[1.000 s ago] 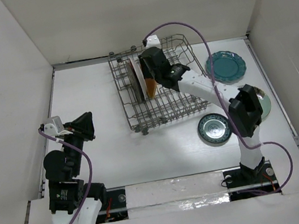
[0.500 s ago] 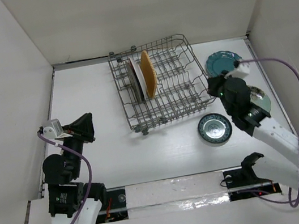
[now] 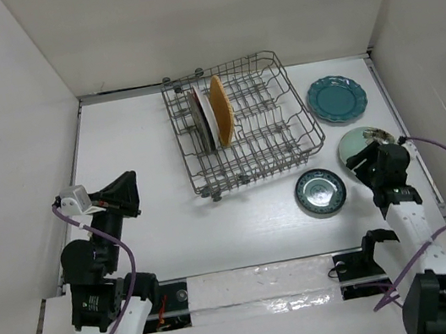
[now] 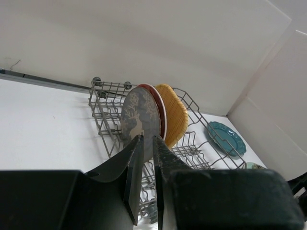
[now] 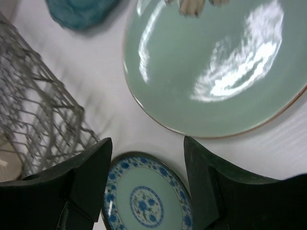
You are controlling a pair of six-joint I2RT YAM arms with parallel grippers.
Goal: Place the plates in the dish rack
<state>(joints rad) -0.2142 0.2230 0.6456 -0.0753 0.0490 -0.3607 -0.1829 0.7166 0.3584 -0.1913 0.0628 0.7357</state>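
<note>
Although three plates (image 3: 214, 115) are already stood in the dish rack (image 3: 286, 135), the pale mint plate (image 3: 354, 143) is left flat on the surface at the frame's right. It is overhung by the right end effector (image 5: 147, 143), spread wide.

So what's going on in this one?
Plate loading, half done. The grey-brown plate, red-rimmed plate and orange plate stand on edge in the dish rack. Flat on the table to its right lie the dark teal scalloped plate, pale mint plate and small blue-patterned plate. The right gripper hovers open and empty by the mint plate's edge. The left gripper sits at the near left, almost closed, holding nothing.
</note>
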